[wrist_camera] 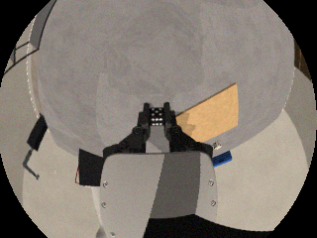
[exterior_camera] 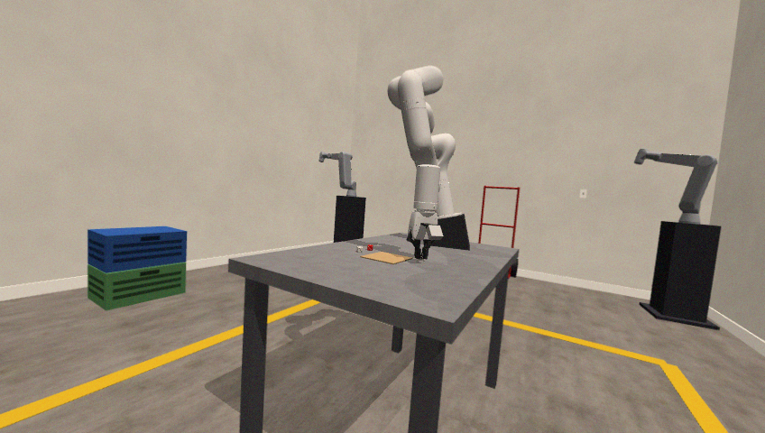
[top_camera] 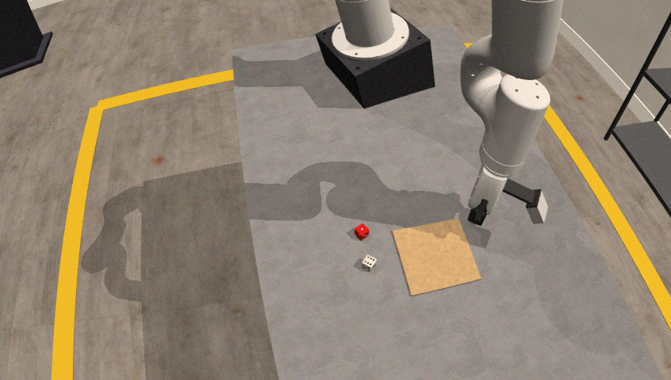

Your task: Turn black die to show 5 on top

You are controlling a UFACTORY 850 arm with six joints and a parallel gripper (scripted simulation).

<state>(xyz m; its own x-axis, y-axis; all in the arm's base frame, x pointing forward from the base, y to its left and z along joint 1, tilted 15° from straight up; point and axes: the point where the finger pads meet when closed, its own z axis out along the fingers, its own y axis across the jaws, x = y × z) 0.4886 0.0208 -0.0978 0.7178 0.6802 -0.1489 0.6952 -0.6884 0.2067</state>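
Note:
My gripper (top_camera: pixel 477 216) (exterior_camera: pixel 419 253) (wrist_camera: pixel 157 109) is shut on the black die (wrist_camera: pixel 158 115), down at the grey table (top_camera: pixel 329 301) just off the far right corner of the tan mat (top_camera: pixel 435 259) (exterior_camera: pixel 385 258) (wrist_camera: pixel 214 115). In the wrist view the die shows a face with several white pips between the black fingers. In the top view the fingers hide most of the die. A red die (top_camera: pixel 362 231) (exterior_camera: pixel 370 247) and a white die (top_camera: pixel 369 262) (exterior_camera: pixel 358 248) lie on the table left of the mat, apart from each other.
The arm's black base block (top_camera: pixel 377 66) stands at the far edge of the table. A black shelf (top_camera: pixel 645 127) stands off the table to the right. Other robot arms on pedestals, stacked crates (exterior_camera: pixel 136 265) and a red cart (exterior_camera: pixel 500 214) stand on the floor around.

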